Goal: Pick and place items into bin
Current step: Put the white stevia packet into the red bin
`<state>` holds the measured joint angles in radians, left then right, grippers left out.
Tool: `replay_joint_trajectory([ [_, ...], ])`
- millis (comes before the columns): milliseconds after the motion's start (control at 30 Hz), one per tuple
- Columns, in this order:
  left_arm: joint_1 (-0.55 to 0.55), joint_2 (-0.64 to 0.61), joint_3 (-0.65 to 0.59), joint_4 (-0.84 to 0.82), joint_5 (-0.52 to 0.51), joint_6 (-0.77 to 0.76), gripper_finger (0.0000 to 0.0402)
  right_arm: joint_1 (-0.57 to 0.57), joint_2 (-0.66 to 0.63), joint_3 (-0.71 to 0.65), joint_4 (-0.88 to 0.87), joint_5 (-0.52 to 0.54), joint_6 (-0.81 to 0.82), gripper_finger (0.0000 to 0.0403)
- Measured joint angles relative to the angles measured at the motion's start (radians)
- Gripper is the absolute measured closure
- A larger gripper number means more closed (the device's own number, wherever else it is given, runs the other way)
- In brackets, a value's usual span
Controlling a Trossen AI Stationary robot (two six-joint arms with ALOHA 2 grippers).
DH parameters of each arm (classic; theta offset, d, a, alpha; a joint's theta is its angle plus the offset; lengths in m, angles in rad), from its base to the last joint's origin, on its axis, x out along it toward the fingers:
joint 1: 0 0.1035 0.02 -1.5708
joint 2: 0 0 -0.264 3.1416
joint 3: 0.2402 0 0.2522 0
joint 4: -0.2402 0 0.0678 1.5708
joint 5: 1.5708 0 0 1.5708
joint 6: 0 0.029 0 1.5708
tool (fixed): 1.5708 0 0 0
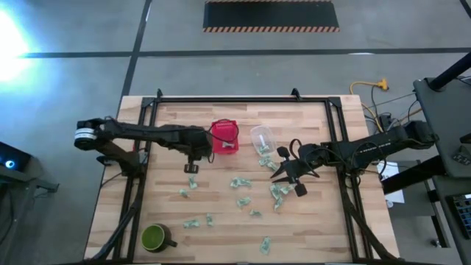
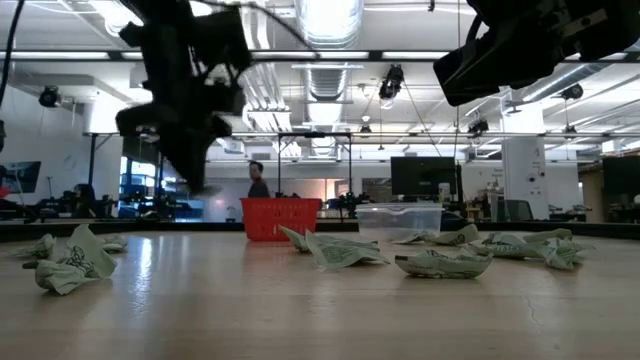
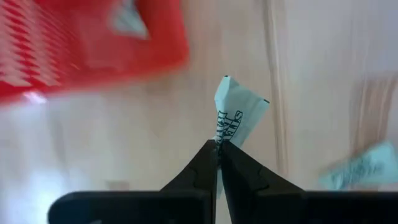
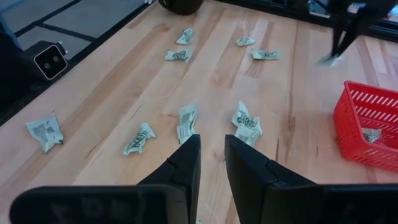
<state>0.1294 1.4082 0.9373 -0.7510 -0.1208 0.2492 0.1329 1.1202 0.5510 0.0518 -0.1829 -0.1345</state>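
Wooden tabletop (image 1: 221, 213) carries scattered wrappers (image 1: 239, 182). Left gripper (image 3: 219, 146), pinched shut on one wrapper (image 3: 239, 115), hangs just beside the red basket (image 1: 225, 137), nearer it than the right gripper (image 4: 211, 155), whose fingers stand slightly apart, empty, over loose wrappers.

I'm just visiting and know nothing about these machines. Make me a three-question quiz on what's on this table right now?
1. True or false: the left claw is pinching a crumpled wrapper.
2. Which container already has a wrapper inside: A) the red basket, B) the clear tub, C) the green mug?
3. Fill in: the right claw hangs above loose wrappers with its fingers slightly ____.

Key
1. True: its fingers meet on the paper, lifted off the table beside the basket.
2. A: a pale piece shows through the basket's wall in the right wrist view.
3. Apart, and holding nothing.
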Motion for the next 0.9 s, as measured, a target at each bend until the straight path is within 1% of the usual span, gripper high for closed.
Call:
replay_joint_trajectory([
  [133, -0.023, -0.054, 0.035, 0.059, -0.062, 0.001, 0.0400, 0.000, 0.000, 0.000, 0.000, 0.001, 0.000, 0.0340],
  [233, -0.026, -0.069, 0.043, 0.141, -0.103, 0.039, 0.0400, 0.000, 0.000, 0.000, 0.001, 0.002, 0.000, 0.0343],
  [333, -0.025, -0.066, 0.026, 0.283, -0.172, 0.071, 0.0400, 0.000, 0.000, 0.000, 0.002, 0.002, 0.000, 0.0344],
  [400, -0.024, -0.042, 0.021, 0.385, -0.203, 0.099, 0.0400, 0.000, 0.000, 0.000, 0.003, 0.002, 0.002, 0.0344],
  [467, -0.024, -0.010, 0.020, 0.432, -0.220, 0.110, 0.0400, 0.000, 0.000, 0.000, 0.003, 0.002, 0.007, 0.0344],
  [667, -0.007, 0.107, 0.048, 0.455, -0.332, 0.098, 0.0400, 0.000, 0.000, 0.000, -0.009, 0.002, 0.023, 0.0344],
  [900, -0.004, 0.209, 0.077, 0.449, -0.341, 0.097, 0.0400, 0.000, 0.000, 0.000, -0.016, 0.002, 0.027, 0.0344],
])
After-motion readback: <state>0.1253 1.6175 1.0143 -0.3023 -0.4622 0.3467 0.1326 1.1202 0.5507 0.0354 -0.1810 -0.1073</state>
